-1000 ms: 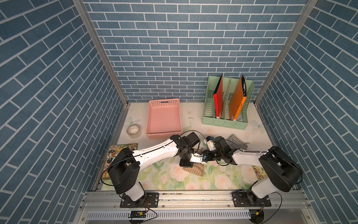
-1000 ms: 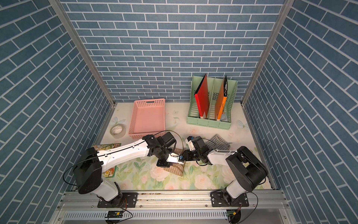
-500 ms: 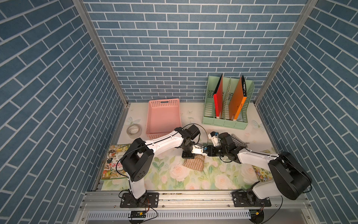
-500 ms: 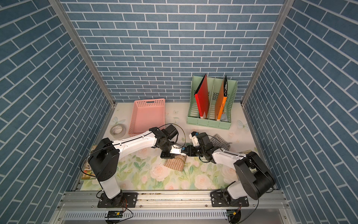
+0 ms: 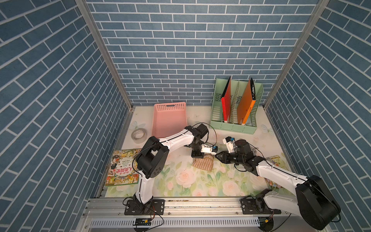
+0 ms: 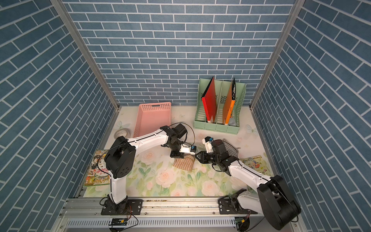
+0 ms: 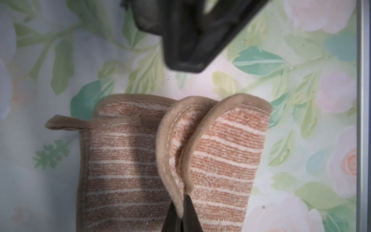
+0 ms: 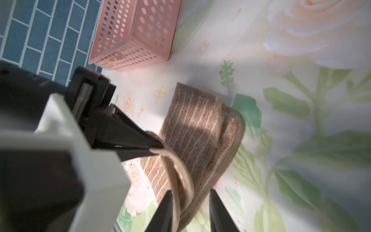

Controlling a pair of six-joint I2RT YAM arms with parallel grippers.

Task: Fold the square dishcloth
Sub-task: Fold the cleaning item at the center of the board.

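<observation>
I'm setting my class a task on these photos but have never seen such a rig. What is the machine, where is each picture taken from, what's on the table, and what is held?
The machine is two white robot arms, left arm and right arm, each ending in a pincer. Two pictures look down from overhead; two come from cameras on the wrists. On the flowered table lie a striped dishcloth, a pink basket, a green file rack, a tape roll and a picture book. The left pincer pinches the dishcloth's hem; the right pincer is part open around a fold beside it.
</observation>
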